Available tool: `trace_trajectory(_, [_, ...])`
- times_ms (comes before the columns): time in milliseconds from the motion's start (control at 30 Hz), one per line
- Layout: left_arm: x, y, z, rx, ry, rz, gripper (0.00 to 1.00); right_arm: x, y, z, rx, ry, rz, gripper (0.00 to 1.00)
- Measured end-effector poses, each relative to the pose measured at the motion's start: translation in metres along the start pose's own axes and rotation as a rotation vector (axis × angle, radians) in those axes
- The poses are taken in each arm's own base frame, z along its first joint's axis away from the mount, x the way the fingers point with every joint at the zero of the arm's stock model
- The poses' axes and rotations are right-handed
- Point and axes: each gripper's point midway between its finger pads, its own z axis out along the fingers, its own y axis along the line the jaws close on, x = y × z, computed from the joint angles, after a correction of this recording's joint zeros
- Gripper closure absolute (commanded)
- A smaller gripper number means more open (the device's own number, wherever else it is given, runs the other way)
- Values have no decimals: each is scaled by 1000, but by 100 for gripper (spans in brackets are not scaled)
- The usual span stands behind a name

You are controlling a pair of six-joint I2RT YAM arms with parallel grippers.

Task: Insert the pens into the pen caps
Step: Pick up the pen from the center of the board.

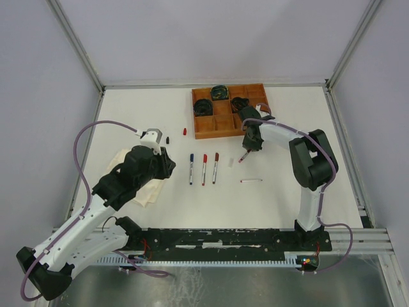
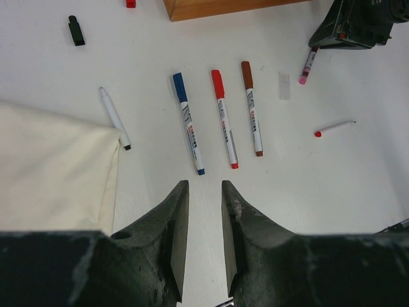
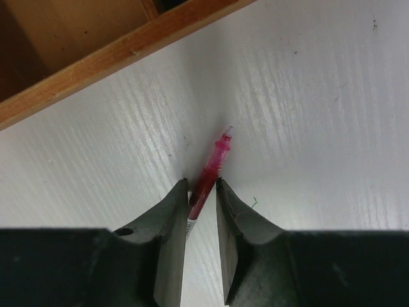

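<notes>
The pink pen is found just in front of the wooden tray. It is not yet pinched by the right gripper, whose jaws are closing around it near its nib end.

The pen is judged light and stiff. Its smooth round barrel may swivel or slip in a two-finger pinch, and its soft nib can be smeared or bent. Hold is best taken on the barrel behind the middle, so that the nib end is left free for a cap.

Its rear end is pointed toward the near left in the top view and the uncapped pink nib is pointed toward the far right, under the gripper. Whether the nib is touching the table cannot be told.

To its left, the blue pen, the red pen and the brown pen are laid side by side, capped, with their caps pointed away from the arms. A red-tipped pen is laid crosswise nearer the arms, and a black-tipped pen is laid just beside the cream cloth; both are uncapped. A black cap and a red cap are seen loose farther back, well apart from the pink pen.

The left gripper is held above the table, short of the capped pens, with its jaws a little apart and nothing between them.
</notes>
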Motion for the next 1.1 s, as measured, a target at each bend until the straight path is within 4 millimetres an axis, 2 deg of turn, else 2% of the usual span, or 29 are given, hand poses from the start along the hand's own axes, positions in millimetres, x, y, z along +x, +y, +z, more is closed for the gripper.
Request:
trace_trajectory(200, [2,1,0,-2,4,1,67,-2,1,1,-14,-9,-6,82])
trace_trajectory(333, [2,1,0,-2,4,1,67,-1,-2,-1,-25,-22,-7,84])
trace_trajectory(500, [1,-2,0,10,4,0,66,12,-17,-10,-21,-16,-11,84])
trace_trajectory(600, [2,-6,-1,39,0,-2,64,16,-23,-23,-49,-30,-4,83])
trace_trajectory(733, [3,-15,-3,96,-4,-6,62,13,-20,-51,-149,-76,25,84])
trace_trajectory(833, [3,-26,-5,161,-8,-9,61,9,-14,-74,-236,-120,51,84])
trace_trajectory(933, [4,-38,-4,231,-11,-18,56,11,-8,-92,-301,-140,69,84])
trace_trajectory(1100, [4,-55,-3,320,-9,-50,54,29,10,-122,-403,-153,68,84])
